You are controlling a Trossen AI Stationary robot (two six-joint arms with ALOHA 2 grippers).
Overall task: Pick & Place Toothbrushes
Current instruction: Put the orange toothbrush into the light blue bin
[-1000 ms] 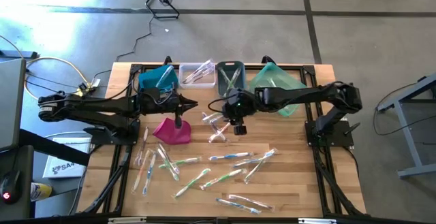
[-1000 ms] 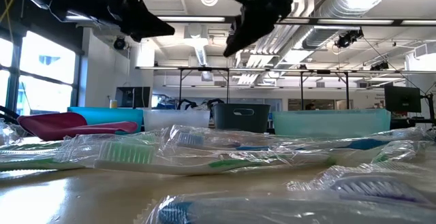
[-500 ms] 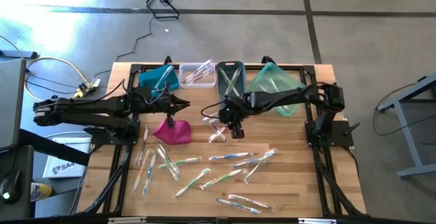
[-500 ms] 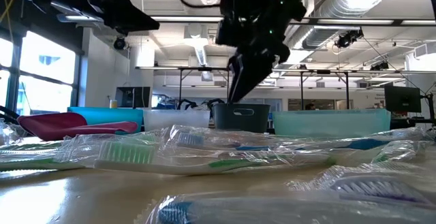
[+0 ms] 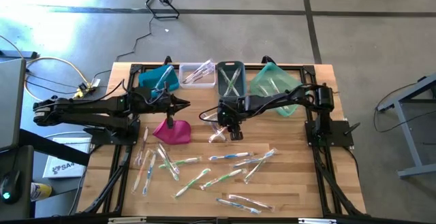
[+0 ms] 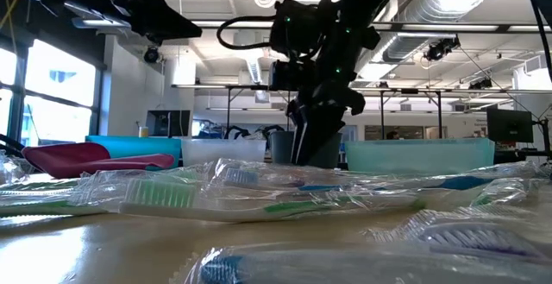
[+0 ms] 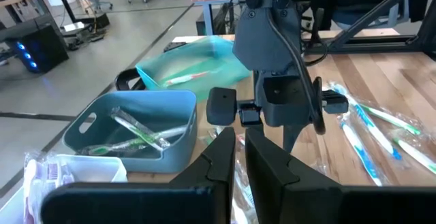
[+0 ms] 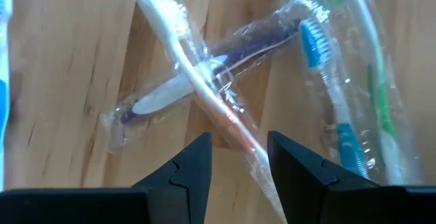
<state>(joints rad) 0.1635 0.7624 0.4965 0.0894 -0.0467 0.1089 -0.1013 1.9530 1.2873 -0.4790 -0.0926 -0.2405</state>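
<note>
Moved: your right pincer (image 5: 234, 133) has dropped from higher up to just over the wooden worktop (image 5: 286, 183), its fingers apart astride a wrapped white-and-peach toothbrush (image 8: 204, 94) that lies crossed over a wrapped purple-handled toothbrush (image 8: 238, 43); nothing is gripped yet.
Left arm: your left pincer (image 5: 193, 103) has slid a little toward its own side and hangs above the magenta pouch-like thing (image 5: 172, 131), fingers nearly together; whether they hold anything, you cannot tell.
Progress: early going, by the look of it; well over a dozen wrapped toothbrushes (image 5: 231, 157) lie scattered over the near half of the worktop, against only a handful binned.
Blue bin (image 5: 148, 80): at the far edge, left end; partly hidden from you by the arm, a wrapped brush visible inside.
Clear bin (image 5: 185, 69): next along, a few wrapped brushes inside.
Grey bin (image 5: 230, 66): two or three brushes, one green-handled, crossed at the bottom.
Teal bin (image 5: 276, 81): tilted at the right end, at least two wrapped brushes inside.
Left to do: the pair under your right pincer, then the whole scatter.
</note>
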